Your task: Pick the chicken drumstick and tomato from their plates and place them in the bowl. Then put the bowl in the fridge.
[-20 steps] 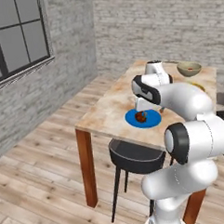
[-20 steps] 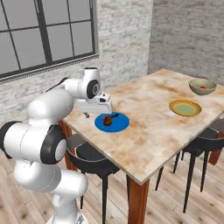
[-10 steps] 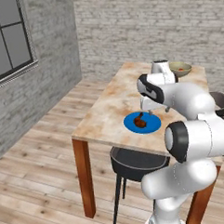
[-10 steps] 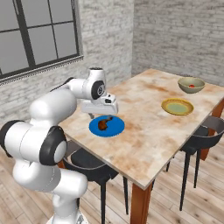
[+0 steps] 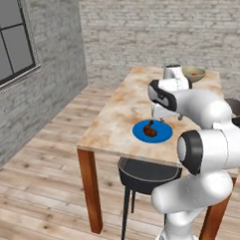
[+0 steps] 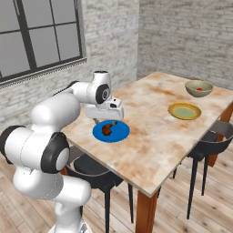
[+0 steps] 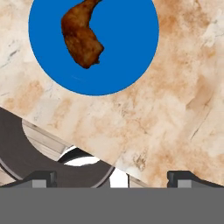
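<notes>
Blue plate point(image 6: 112, 132) holds the drumstick point(image 6: 108, 129) near the tabletop point(image 6: 154, 123) edge. I see my end effector point(image 6: 105, 122) just above it, fingers spread wide, holding nothing. Farther off, the tomato point(image 6: 199, 89) sits in the bowl point(image 6: 199, 88), beside the bare yellow plate point(image 6: 184, 111).
</notes>
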